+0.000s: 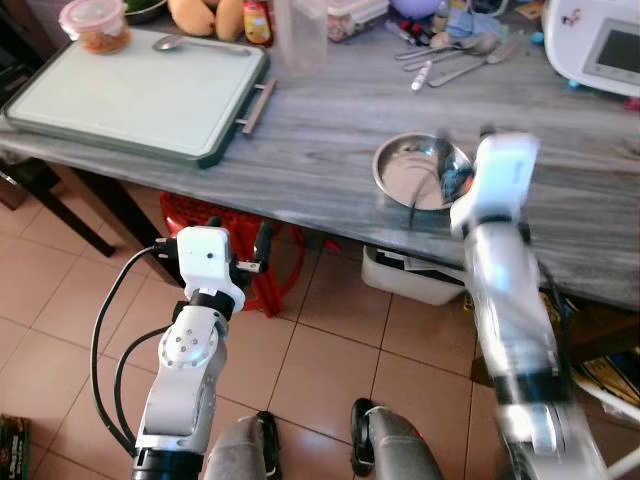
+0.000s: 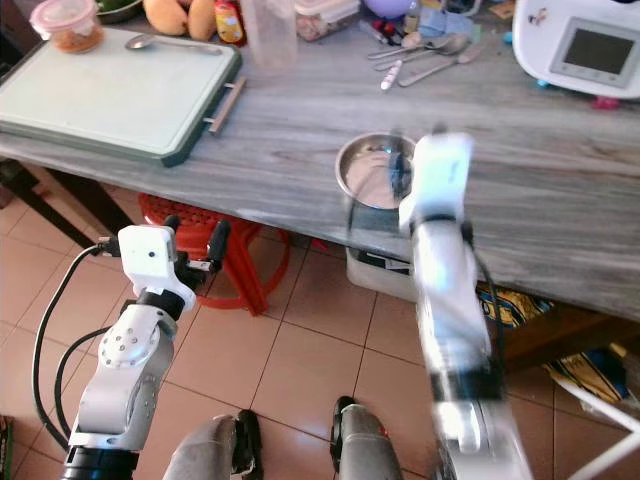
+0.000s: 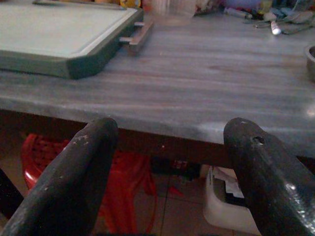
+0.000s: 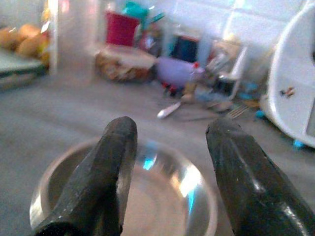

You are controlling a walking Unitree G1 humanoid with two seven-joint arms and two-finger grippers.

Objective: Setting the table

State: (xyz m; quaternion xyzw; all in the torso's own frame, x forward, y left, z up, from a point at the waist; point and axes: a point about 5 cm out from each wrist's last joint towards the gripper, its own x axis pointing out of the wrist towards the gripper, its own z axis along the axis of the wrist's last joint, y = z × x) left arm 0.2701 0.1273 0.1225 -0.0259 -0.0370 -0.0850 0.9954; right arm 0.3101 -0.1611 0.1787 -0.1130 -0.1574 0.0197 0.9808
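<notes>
A shiny steel bowl [image 1: 412, 178] stands empty near the front edge of the grey wooden table [image 1: 330, 130]. My right gripper [image 4: 170, 167] hovers open just above the bowl's near rim, and its arm is blurred in the eye views. A pale green tray [image 1: 130, 95] lies at the table's left, with a spoon [image 1: 170, 42] on its far edge. Several loose spoons and forks [image 1: 455, 55] lie at the back. My left gripper [image 1: 238, 235] is open and holds nothing; it sits just in front of the table's front edge, facing it.
A red plastic stool [image 1: 250, 275] and a white box [image 1: 415, 278] sit under the table. At the back stand a clear cup [image 1: 300, 35], a lidded food tub [image 1: 95, 25], fruit and jars. A white appliance [image 1: 600, 45] is at the far right.
</notes>
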